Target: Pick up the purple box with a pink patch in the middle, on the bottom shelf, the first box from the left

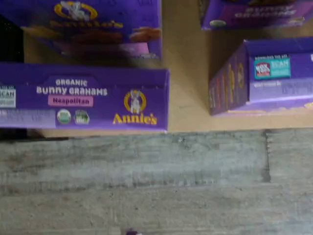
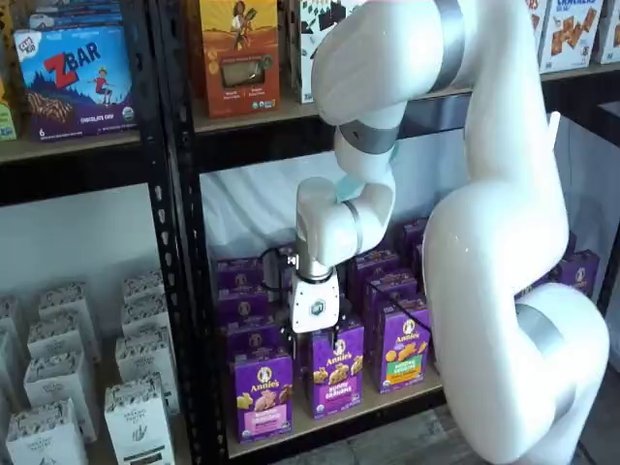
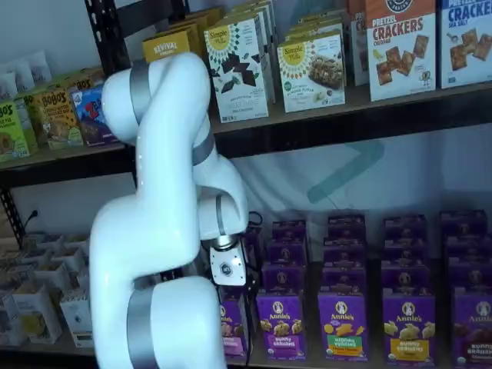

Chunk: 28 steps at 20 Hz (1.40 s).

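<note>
- The white xArm fills much of both shelf views, bending down in front of the black steel rack.
- The bottom shelf, a light tan wooden board with a black front rail, carries rows of small purple cardboard boxes, several deep.
- The gripper, a white body hanging from the wrist, sits over the front row near the shelf's left end; its black fingers barely show against the boxes, so I cannot tell how far apart they stand or whether they hold anything.
- The purple box with the pink label panel stands upright at the front left, close to the shelf's front edge, just left of and below the gripper body. A bare strip of board lies between it and the rack post.
- In the wrist view its top flap reads "Neapolitan" on a pink patch, and a wide tan gap separates it from the neighbouring purple box.
</note>
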Motion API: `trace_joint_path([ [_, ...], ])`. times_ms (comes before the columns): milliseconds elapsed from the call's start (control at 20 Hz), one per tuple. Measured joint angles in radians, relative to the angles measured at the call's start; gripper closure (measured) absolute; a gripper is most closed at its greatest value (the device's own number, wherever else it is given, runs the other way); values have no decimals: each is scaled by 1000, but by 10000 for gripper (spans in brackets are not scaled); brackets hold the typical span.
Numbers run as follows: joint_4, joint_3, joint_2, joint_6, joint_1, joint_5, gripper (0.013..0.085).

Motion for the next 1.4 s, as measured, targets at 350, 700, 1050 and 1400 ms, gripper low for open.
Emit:
trace_joint_path([
  [350, -24, -79, 53, 25, 2, 21, 130],
  [700, -7, -130, 79, 6, -2, 51, 130],
  [1050, 36, -159, 94, -39, -7, 59, 130],
  [1400, 74, -187, 106, -73, -7, 69, 130],
])
